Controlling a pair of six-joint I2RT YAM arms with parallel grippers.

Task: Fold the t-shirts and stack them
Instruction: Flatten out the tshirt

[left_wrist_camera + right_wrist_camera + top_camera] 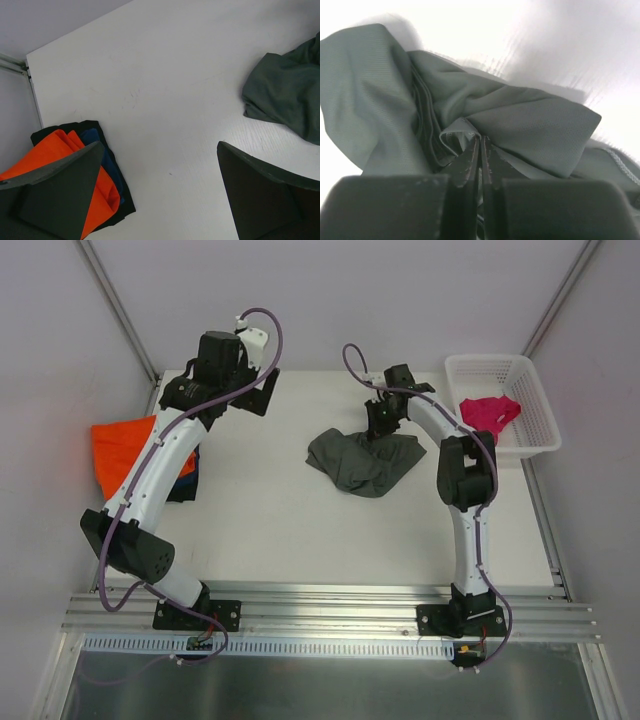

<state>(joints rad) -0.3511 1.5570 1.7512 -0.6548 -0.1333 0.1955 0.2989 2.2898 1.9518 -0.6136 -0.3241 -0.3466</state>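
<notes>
A crumpled dark grey t-shirt (356,464) (285,95) lies mid-table. My right gripper (381,424) (480,138) presses down on its far edge, jaws shut on a fold of the grey cloth (535,120). At the left edge, a folded bright orange t-shirt (122,445) (47,152) rests on a folded navy/black t-shirt (186,480) (96,139). My left gripper (262,390) (160,146) hovers wide open over bare table between this stack and the grey shirt, holding nothing. A magenta-pink t-shirt (488,415) lies bunched in the basket.
A white plastic lattice basket (541,410) stands at the back right corner. Pale walls and metal frame rails enclose the table (270,510) on the left, back and right. The left arm partly covers the stack in the top view.
</notes>
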